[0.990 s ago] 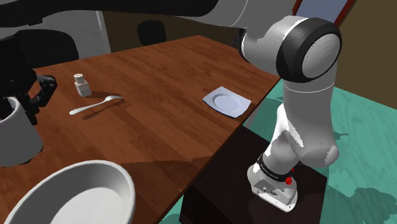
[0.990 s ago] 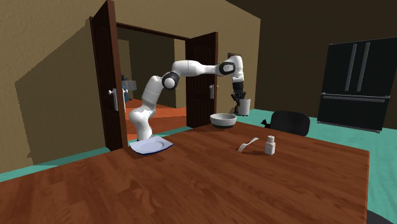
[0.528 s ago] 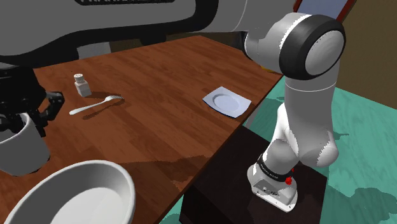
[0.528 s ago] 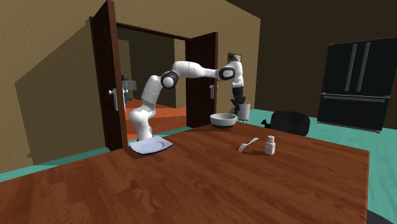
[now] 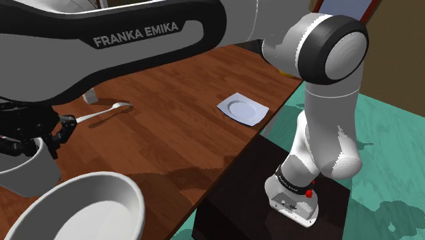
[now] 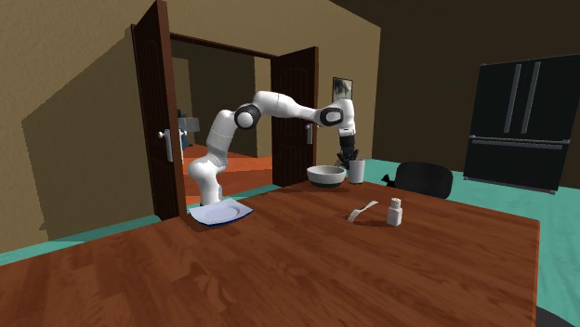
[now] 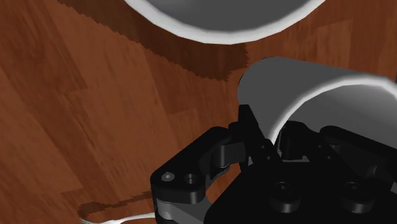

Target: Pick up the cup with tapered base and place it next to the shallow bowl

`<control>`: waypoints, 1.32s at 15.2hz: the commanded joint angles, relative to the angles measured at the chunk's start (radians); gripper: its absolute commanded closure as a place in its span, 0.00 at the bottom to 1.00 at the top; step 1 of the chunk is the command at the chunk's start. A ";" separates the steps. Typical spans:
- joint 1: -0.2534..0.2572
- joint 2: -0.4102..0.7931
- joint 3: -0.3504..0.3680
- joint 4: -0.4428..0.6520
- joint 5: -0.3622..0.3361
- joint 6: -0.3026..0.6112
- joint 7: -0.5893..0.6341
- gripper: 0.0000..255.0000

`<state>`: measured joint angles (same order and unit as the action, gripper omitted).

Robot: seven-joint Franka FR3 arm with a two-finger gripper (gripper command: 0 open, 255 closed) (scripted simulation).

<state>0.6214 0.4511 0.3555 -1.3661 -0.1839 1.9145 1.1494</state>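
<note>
Brown wood grain runs across the dining table point(image 5: 170, 140), where a white Franka arm point(image 5: 136, 37), rising from its dark stand point(image 5: 235, 187), bends low toward the shoulder view's lower left corner. There a wide, shallow white bowl point(image 5: 82, 208) sits at the table's near edge. Just beside it, toward the shoulder view's left, is the white cup point(image 5: 27, 170), upright, with a narrow strip of wood between the two. The black gripper point(image 7: 272, 135) is clenched on the cup's rim, one finger inside the wall and one outside, as the wrist view shows. Whether the cup's base rests on the wood or hangs just above it cannot be told. A small square white plate point(image 5: 243, 109) lies near the table edge by the stand, well apart from the bowl. A pale fork point(image 5: 102, 114) lies beyond the cup, and a little white shaker point(image 6: 395, 213) stands just beside the fork in the second exterior view.
</note>
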 commanded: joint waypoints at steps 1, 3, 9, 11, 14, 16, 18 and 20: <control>-0.003 -0.001 -0.001 -0.029 -0.001 0.029 0.002 1.00; -0.004 0.001 -0.002 -0.052 -0.003 0.054 0.004 1.00; -0.005 0.003 -0.002 -0.064 -0.004 0.067 0.006 1.00; -0.005 0.003 -0.002 -0.064 -0.004 0.067 0.006 1.00; -0.005 0.003 -0.002 -0.063 -0.004 0.067 0.006 0.00; -0.005 0.003 -0.002 -0.063 -0.004 0.067 0.006 0.00; -0.005 0.003 -0.002 -0.063 -0.004 0.067 0.006 0.00; -0.004 -0.016 0.002 -0.025 0.004 0.011 0.000 0.00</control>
<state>0.6161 0.4400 0.3558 -1.4111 -0.1824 1.9499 1.1517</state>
